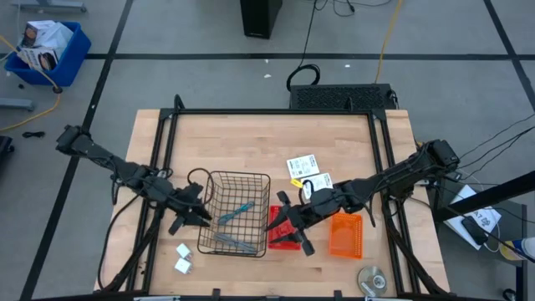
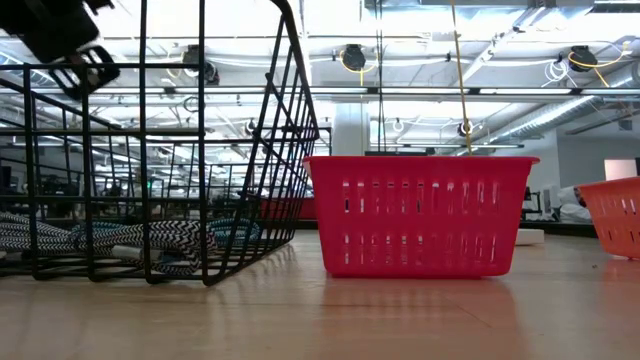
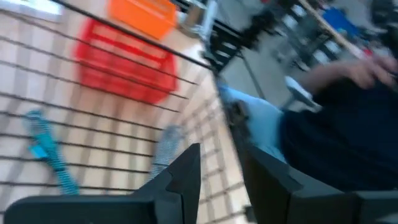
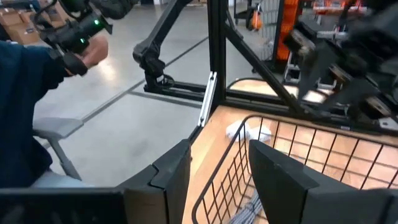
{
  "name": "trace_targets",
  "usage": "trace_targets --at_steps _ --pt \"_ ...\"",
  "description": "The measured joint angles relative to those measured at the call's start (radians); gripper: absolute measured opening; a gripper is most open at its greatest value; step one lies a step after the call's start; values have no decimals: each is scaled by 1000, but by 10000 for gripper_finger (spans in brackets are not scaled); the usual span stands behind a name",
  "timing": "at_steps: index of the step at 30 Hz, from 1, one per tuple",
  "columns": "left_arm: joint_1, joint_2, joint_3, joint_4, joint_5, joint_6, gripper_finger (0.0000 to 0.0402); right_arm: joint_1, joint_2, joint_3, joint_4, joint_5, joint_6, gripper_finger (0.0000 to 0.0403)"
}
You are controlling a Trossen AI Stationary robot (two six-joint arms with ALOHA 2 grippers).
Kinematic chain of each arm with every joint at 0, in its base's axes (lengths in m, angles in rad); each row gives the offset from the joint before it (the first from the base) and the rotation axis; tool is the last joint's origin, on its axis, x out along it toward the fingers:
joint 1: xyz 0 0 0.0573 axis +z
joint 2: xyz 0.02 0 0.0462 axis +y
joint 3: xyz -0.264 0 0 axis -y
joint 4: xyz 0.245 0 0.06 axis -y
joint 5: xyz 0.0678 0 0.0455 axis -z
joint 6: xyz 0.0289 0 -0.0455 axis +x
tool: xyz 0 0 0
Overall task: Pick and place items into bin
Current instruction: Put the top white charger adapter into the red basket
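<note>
A black wire basket [image 1: 236,224] stands on the table and holds two slim teal and grey cable bundles; one teal bundle [image 3: 46,149] shows through the mesh. Two small white blocks [image 1: 183,257] lie near the table's near edge, left of the basket. White cards with dark print [image 1: 309,171] lie flat behind the right arm. My left gripper [image 1: 199,216] [image 3: 221,155] hovers open at the basket's left side. My right gripper [image 1: 276,224] [image 4: 219,146] is open above the red bin [image 1: 284,232], at the basket's right rim [image 4: 230,155].
An orange bin [image 1: 345,235] stands right of the red bin [image 2: 420,215]. A round silver disc [image 1: 372,278] lies at the near right corner. Black frame rails [image 1: 167,167] run along both table sides. A seated person in dark blue [image 4: 25,99] is at the table's near side.
</note>
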Motion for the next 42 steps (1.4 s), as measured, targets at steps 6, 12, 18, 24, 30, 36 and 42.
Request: trace_targets --at_steps 6,12,18,24,30,36,42 --pt "-98 0 119 -149 28 136 102 2 0 0 0 0 -13 155" --pt "-208 0 255 -318 26 364 93 0 0 0 -64 -5 -34 155" --pt "-297 0 292 -387 -89 367 93 1 -57 0 -221 -63 -4 155" --pt "-346 8 292 -439 -197 357 93 47 -209 -79 -192 15 -8 153" --pt "-378 8 292 -470 -214 318 93 67 -455 -375 9 166 78 144" --pt "-391 8 292 -484 -223 304 93 60 -663 -653 227 212 135 148" --pt "-424 8 292 -540 -237 279 93 60 -829 -875 411 262 173 146"
